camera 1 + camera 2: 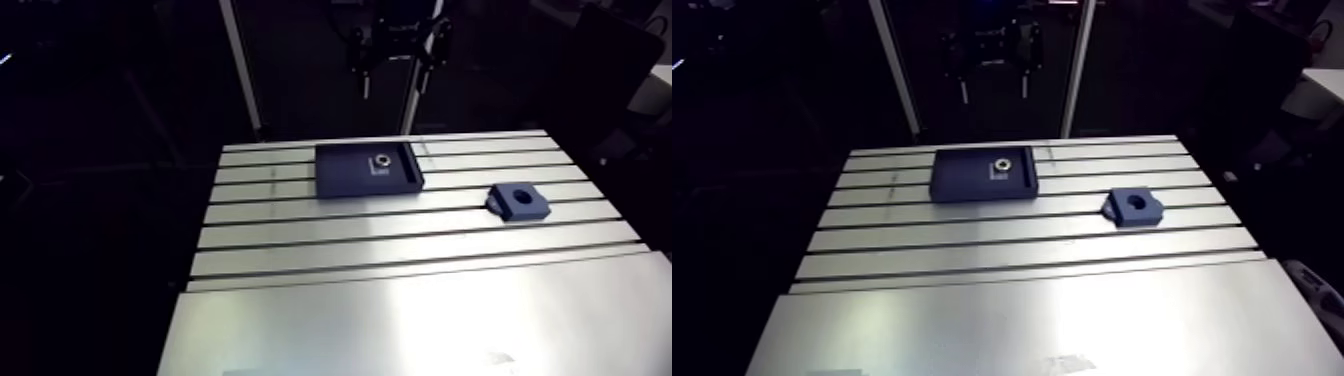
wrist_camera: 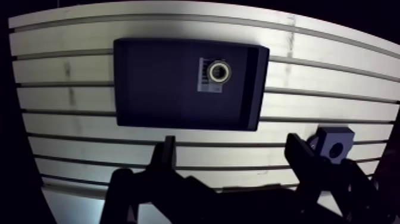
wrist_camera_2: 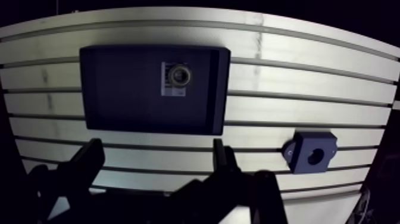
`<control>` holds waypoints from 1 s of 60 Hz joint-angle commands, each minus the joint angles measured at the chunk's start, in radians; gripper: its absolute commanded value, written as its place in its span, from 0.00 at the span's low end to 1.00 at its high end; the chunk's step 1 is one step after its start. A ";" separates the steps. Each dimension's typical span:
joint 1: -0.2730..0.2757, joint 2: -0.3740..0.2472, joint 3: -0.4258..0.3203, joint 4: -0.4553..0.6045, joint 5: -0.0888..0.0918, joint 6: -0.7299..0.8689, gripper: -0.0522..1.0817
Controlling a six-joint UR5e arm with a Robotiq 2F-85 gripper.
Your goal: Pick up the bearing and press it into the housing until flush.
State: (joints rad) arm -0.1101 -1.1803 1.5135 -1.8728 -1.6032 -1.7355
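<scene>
Slotted aluminium table (image 1: 400, 300) was pictured with a dark blue tray (image 2: 161, 83) laid across its far slots. The bearing (image 2: 219, 72) was seen inside the tray, close to the tray's end wall, resting on a white label (image 2: 203, 83). The housing (image 3: 313, 152), a small blue block, was set on bare table well apart from the tray, off that same end wall and nearer the table's front.

The gripper (image 2: 231, 149) was held high above the table, short of the tray's near wall, its two fingers spread wide with nothing between them.

The approach before the pick-up was judged to be the step in hand, nothing having been grasped. The next move was judged to call for the gripper to be centred over the bearing, lowered with one finger either side of the ring, and closed on its outer rim, with the nearby tray wall kept clear.

The bearing was shown lying flat, its bore axis upright; as a ring, no long axis could be made out from above. The housing's bore was likewise turned upward, so no turning was thought to be needed, only a level carry.
</scene>
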 commanded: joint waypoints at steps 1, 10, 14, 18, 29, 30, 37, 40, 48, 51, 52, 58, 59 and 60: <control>-0.016 0.025 0.012 -0.036 0.004 0.006 0.05; -0.011 0.048 0.011 -0.051 0.004 0.021 0.06; -0.009 0.062 0.008 -0.052 0.005 0.021 0.09; -0.008 0.068 0.007 -0.054 0.006 0.028 0.15; -0.001 0.099 0.007 -0.058 0.006 0.043 0.24; 0.000 0.105 0.007 -0.058 0.006 0.043 0.24; 0.000 0.117 0.006 -0.058 0.003 0.043 0.25; 0.001 0.130 0.004 -0.058 0.003 0.043 0.26; 0.001 0.150 0.000 -0.062 0.003 0.044 0.27; 0.001 0.157 0.001 -0.082 0.002 0.043 0.27; 0.001 0.157 0.001 -0.082 0.002 0.043 0.27; 0.001 0.170 0.003 -0.110 0.004 0.043 0.27; 0.001 0.172 0.003 -0.113 0.004 0.041 0.27; 0.001 0.172 0.003 -0.113 0.004 0.041 0.27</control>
State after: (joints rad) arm -0.1094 -1.0307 1.5161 -1.9521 -1.6003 -1.6927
